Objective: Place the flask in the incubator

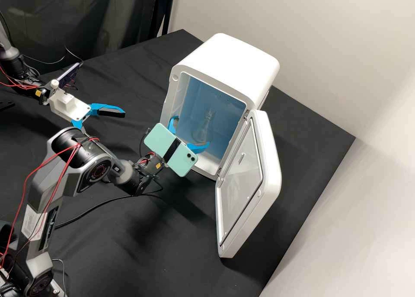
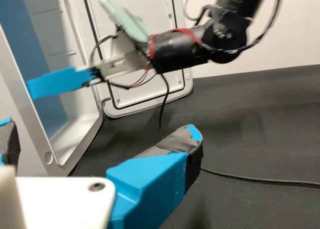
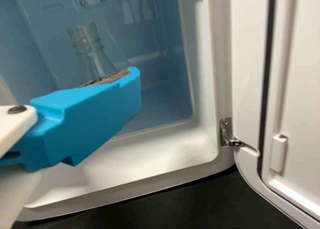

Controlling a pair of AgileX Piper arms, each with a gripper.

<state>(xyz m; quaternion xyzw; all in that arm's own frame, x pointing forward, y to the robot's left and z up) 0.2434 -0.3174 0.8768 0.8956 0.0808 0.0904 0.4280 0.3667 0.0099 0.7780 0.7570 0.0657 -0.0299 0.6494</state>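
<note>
the incubator (image 1: 233, 59) stands near the far right of the bench (image 1: 129, 236), with the bench edge running just behind and beside it. its door (image 1: 259, 193) is swung wide on a hinge (image 3: 231, 139), and the door's outer edge comes near the bench edge. the mouth faces the arms, its white rim free all round.

the right gripper (image 1: 186, 135) sits at that mouth with its fingers spread wide, one near the rim's left side, the other low by the bottom lip. we see nothing pinched between them. a mint phone (image 1: 170, 149) rides on that wrist, just outside the opening. the left gripper (image 1: 100, 116) hangs well apart from the incubator over open bench, also spread and holding nothing. a cable (image 1: 99, 206) lies on the cloth under the right arm.

the flask (image 1: 205, 125) stands upright inside on the blue floor, beyond the right fingers. it is clear glass, with a wide cone body and a narrow ribbed neck.

a label (image 1: 32, 221) on the right arm's lower link bears print too small to read.
</note>
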